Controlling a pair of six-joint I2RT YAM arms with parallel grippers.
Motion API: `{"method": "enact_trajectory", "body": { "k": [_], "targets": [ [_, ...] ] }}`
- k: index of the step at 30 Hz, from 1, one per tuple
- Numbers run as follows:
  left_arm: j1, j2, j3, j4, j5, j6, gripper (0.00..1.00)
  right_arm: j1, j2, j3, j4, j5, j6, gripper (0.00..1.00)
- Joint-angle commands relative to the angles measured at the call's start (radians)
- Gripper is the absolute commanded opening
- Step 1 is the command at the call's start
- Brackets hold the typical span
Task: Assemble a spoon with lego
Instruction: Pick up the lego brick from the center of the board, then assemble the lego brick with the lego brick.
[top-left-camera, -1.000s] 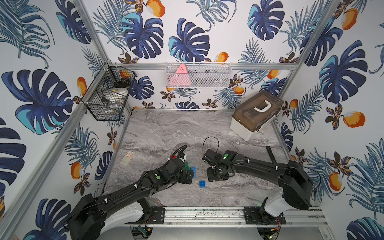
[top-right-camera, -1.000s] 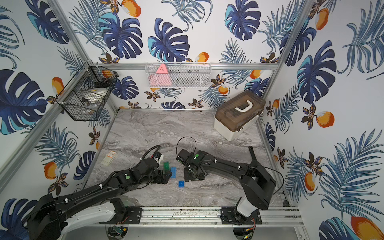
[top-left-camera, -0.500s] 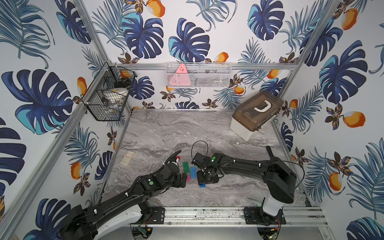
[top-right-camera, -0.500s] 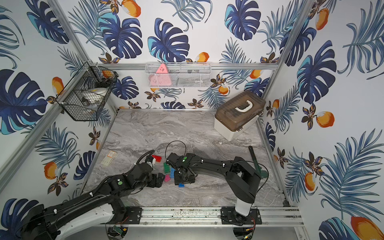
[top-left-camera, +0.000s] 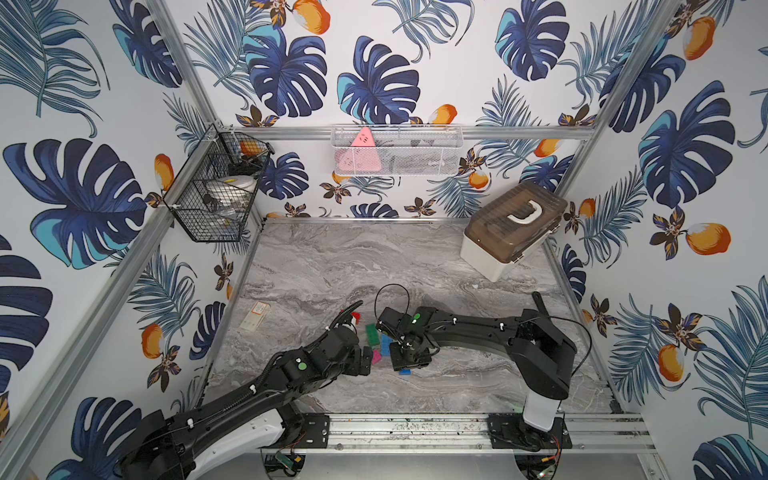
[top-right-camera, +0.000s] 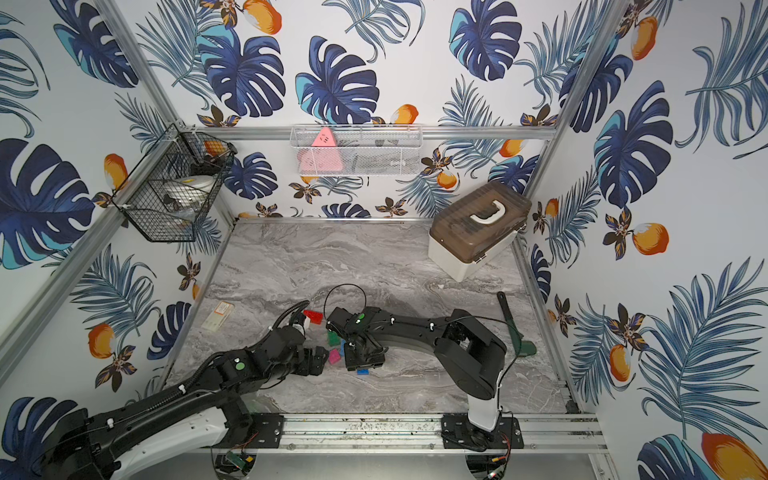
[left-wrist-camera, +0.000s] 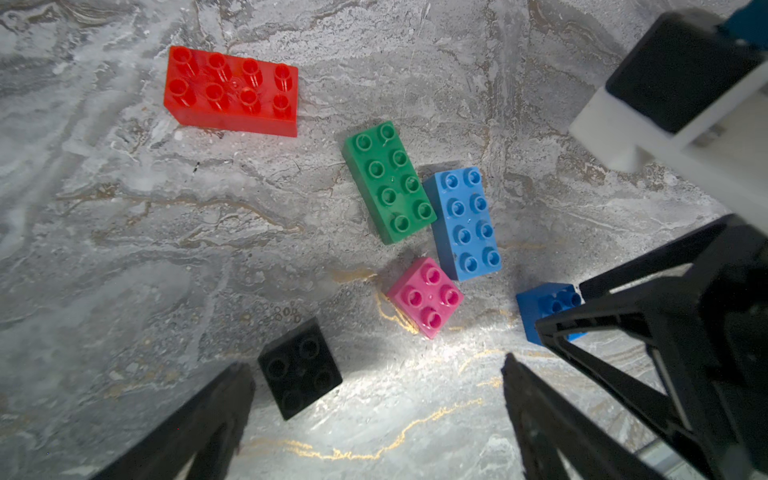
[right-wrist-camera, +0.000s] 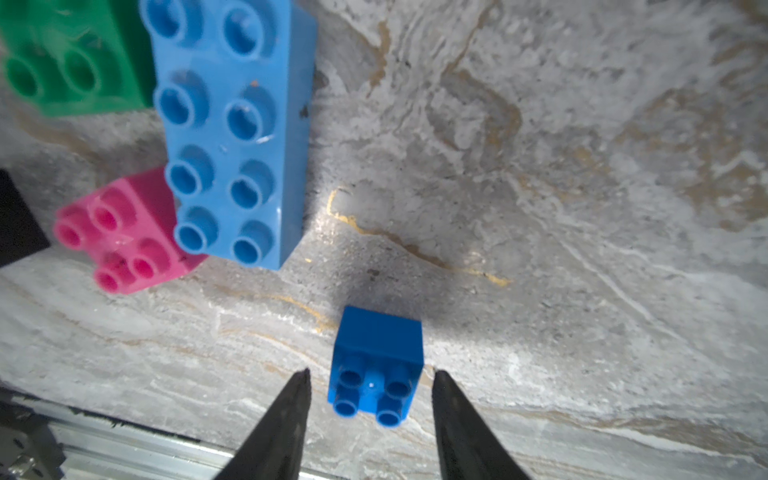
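The lego lies as loose bricks on the marble table; the spoon is out of view. In the left wrist view I see a red brick (left-wrist-camera: 232, 91), a green brick (left-wrist-camera: 388, 183), a light blue brick (left-wrist-camera: 465, 222), a pink brick (left-wrist-camera: 426, 297), a black brick (left-wrist-camera: 299, 370) and a blue brick (left-wrist-camera: 544, 307). My left gripper (left-wrist-camera: 374, 365) is wide open above the table, with the black brick just inside one finger. My right gripper (right-wrist-camera: 372, 374) straddles the blue brick (right-wrist-camera: 376, 361), open, with a gap at each fingertip. Both grippers (top-left-camera: 368, 359) (top-left-camera: 405, 365) work near the front middle.
A box with a brown lid (top-left-camera: 513, 228) stands at the back right. A wire basket (top-left-camera: 216, 199) and a white mesh shelf (top-left-camera: 395, 151) hang on the walls. A small card (top-left-camera: 255, 316) lies at the left, a dark tool (top-right-camera: 517, 332) at the right.
My right gripper has moved left and forward over the blue brick, and its jaws have narrowed around it. The left arm has drawn back a little toward the front.
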Motion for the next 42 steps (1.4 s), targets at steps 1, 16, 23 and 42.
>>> {"method": "enact_trajectory", "body": {
  "k": [1,16,23,42],
  "targets": [
    [-0.001,-0.001,0.0,-0.01,-0.02,-0.008,0.99,0.002,0.015,0.017,-0.029,0.023,-0.005,0.49],
    [-0.001,0.006,0.002,-0.007,-0.017,-0.003,0.99,0.0,0.027,0.012,-0.043,0.027,0.002,0.35],
    [-0.001,0.032,0.011,0.021,0.016,0.023,0.99,-0.017,-0.053,0.002,-0.055,0.056,-0.004,0.27],
    [-0.074,0.212,0.097,0.143,0.076,0.082,0.99,-0.425,-0.219,0.006,-0.185,0.085,-0.302,0.27]
  ]
}}
